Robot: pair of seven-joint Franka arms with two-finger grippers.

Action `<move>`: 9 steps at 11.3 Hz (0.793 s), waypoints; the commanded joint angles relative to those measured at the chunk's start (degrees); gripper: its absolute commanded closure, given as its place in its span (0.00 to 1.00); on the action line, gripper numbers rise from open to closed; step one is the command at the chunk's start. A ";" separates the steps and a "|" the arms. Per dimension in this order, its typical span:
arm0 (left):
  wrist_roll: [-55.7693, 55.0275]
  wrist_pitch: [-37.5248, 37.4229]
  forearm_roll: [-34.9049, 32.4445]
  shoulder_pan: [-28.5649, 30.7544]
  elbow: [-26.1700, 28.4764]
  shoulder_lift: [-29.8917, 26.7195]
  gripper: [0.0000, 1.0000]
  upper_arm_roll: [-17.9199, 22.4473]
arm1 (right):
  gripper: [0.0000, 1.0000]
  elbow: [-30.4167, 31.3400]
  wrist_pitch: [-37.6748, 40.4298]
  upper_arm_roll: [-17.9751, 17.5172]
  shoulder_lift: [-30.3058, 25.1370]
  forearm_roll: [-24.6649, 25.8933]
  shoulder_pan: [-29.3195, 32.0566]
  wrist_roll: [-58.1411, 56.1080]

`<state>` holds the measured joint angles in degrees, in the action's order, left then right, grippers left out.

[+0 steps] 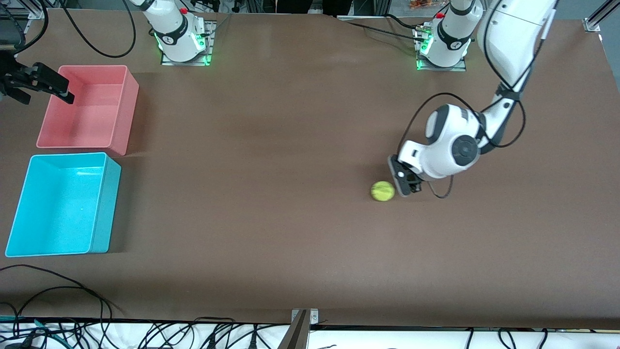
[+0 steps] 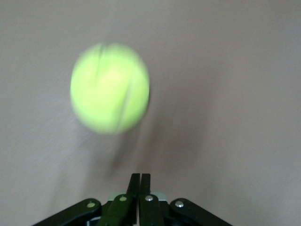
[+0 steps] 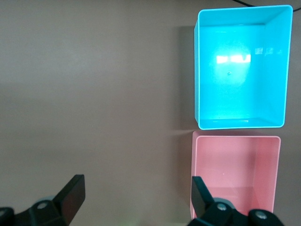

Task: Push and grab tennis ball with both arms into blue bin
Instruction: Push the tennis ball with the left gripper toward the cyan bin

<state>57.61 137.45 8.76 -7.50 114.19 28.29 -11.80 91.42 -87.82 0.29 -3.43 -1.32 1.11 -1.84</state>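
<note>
**Ball beside the left gripper, bins at the right arm's end**

Where the table lies nearest the front camera, the blue bin (image 1: 104, 208) sits at the right arm's end. Farther up, toward the left arm's end, the tennis ball (image 1: 382, 191) rests just beside, perhaps touching, the left gripper (image 1: 406, 186), fingers pressed together. Farthest, the right gripper (image 1: 46, 87) hangs spread over the pink bin (image 1: 123, 114).

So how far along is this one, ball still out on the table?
Nothing is finished: the blue bin holds nothing. In hand: the left end effector, fingers shut, sits low beside the ball on the side toward the left arm's end of the table, placed to push it. Left: rolling the ball to the bin, then the right end effector, open above the pink bin, grabbing it.
</note>
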 commanded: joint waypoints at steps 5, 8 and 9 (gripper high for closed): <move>0.05 -2.71 1.00 2.31 1.21 -2.28 0.89 0.90 | 0.00 -0.37 -0.07 0.06 0.09 -0.79 0.12 0.08; 1.71 -2.89 1.00 2.40 1.21 -2.19 0.88 1.25 | 0.00 -0.37 -0.16 0.06 0.18 -0.71 0.12 0.00; 1.72 -2.89 0.91 2.66 1.21 -2.19 0.87 1.34 | 0.00 -0.28 -0.07 0.06 0.70 -0.71 0.12 0.00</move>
<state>57.09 135.41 8.76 -5.13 114.22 27.85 -11.00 91.42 -87.86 0.29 -3.36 -1.32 1.11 -1.84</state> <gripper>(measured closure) 0.881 0.000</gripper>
